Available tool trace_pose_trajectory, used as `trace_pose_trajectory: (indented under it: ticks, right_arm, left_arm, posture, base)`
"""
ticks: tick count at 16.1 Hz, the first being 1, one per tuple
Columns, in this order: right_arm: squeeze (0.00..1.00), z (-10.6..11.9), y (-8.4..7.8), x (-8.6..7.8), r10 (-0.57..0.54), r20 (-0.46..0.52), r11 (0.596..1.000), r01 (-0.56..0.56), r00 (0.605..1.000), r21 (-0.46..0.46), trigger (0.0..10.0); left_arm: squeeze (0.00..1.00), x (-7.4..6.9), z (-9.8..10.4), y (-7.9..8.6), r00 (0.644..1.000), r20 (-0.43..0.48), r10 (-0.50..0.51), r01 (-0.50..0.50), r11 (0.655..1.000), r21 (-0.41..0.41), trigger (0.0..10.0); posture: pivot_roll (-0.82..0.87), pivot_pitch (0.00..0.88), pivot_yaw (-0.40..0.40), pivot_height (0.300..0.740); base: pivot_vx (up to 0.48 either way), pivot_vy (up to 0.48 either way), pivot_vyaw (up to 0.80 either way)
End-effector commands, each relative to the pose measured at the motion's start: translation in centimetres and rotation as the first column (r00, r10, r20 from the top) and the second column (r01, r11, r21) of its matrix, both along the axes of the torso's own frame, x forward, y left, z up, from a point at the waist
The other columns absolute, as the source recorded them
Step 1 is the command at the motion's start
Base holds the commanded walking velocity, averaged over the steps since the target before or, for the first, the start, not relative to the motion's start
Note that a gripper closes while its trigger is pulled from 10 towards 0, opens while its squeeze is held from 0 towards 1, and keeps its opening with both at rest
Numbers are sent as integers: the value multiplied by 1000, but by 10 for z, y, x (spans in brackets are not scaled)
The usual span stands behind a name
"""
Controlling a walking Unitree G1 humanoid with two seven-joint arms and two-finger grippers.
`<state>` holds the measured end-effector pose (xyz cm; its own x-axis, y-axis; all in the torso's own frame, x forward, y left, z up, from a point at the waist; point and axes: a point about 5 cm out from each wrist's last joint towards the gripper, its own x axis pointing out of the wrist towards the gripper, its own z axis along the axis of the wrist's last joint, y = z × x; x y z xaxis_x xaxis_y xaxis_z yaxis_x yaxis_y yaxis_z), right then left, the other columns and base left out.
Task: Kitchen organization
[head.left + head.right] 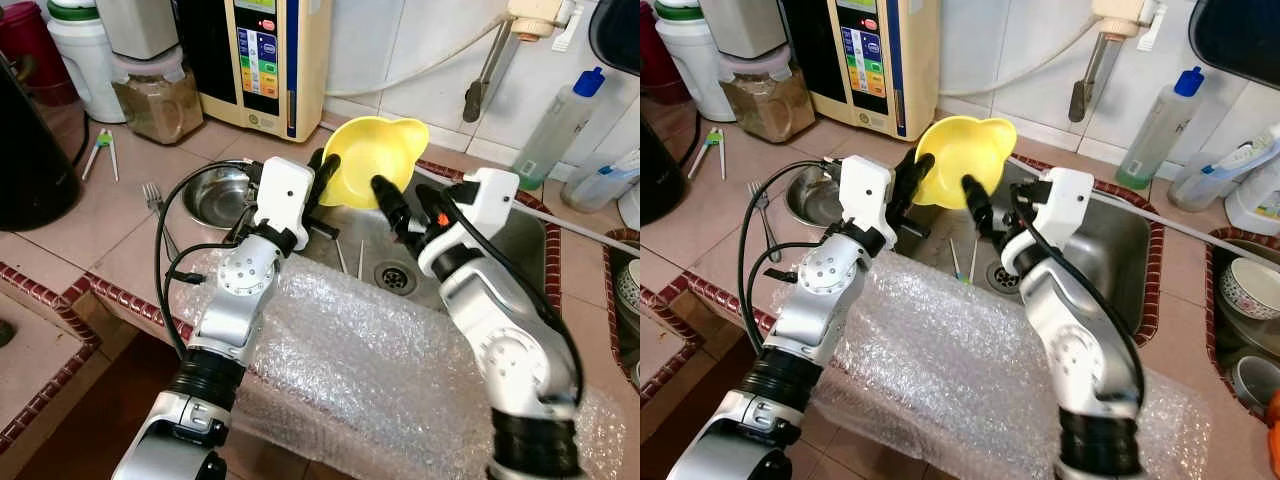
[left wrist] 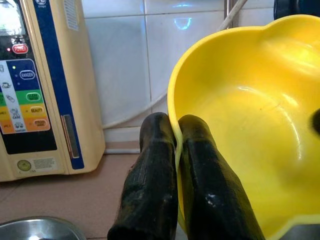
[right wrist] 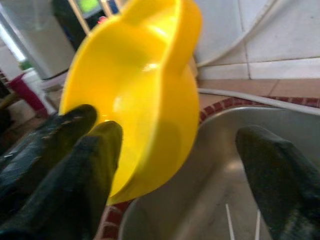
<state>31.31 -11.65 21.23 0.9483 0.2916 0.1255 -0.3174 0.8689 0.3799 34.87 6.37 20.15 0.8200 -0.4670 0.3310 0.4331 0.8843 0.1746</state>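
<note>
Left gripper (image 1: 325,180) pinches yellow bowl (image 1: 375,160) rim, bowl lifted over sink (image 1: 520,240). Right gripper (image 1: 405,205), fingers spread, just beside bowl's open side. Step: moving bowl out; next needs clear countertop spot.

We found the sink (image 1: 520,240) set in the counter (image 1: 110,250), bubble wrap (image 1: 380,370) draped over its near edge. A bowl (image 1: 375,160) hung above the sink's back-left corner, between the left gripper (image 1: 325,172) and right gripper (image 1: 385,195). A steel bowl (image 1: 215,195) sat on the counter left of the sink, a fork (image 1: 155,200) further left. Behind stood a jar (image 1: 158,95) and an appliance (image 1: 265,60); a bottle (image 1: 560,125) stood behind the sink's right.
</note>
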Motion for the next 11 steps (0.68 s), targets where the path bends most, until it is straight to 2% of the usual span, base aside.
trace_pose_trajectory:
  ticks: [1,3,4,5,8,11]
  right_arm:
    - [0,2,-4,4,-39,0,999,39,999,5,0]
    - [0,3,-2,8,-48,-16,998,48,999,31,0]
    - [0,2,-2,11,-65,-53,994,70,996,80,0]
    - [0,9,0,16,-70,-89,982,85,994,169,0]
    - [0,18,0,19,-84,-91,981,98,992,168,0]
    - [0,13,-5,20,-97,-133,980,118,986,161,0]
  left_arm:
    - [0,-3,8,-4,999,38,-20,21,1000,-7,0]
    - [0,-4,7,-4,999,37,-26,26,1000,-11,0]
    - [0,-5,7,-5,999,37,-28,28,1000,-10,0]
    - [0,-6,6,-6,999,44,-26,27,1000,-3,0]
    - [0,-7,5,-7,999,42,-26,27,1000,-5,0]
    - [0,-6,7,-8,998,53,-19,20,1000,-11,0]
  posture:
    - [-8,96,-37,740]
    - [-9,98,-38,740]
    - [-9,99,-38,740]
    - [-10,99,-39,740]
    - [-19,98,-45,740]
    - [-19,95,-55,740]
  base:
    - [0,0,0]
    - [0,0,0]
    - [0,0,0]
    - [0,0,0]
    - [0,0,0]
    - [0,0,0]
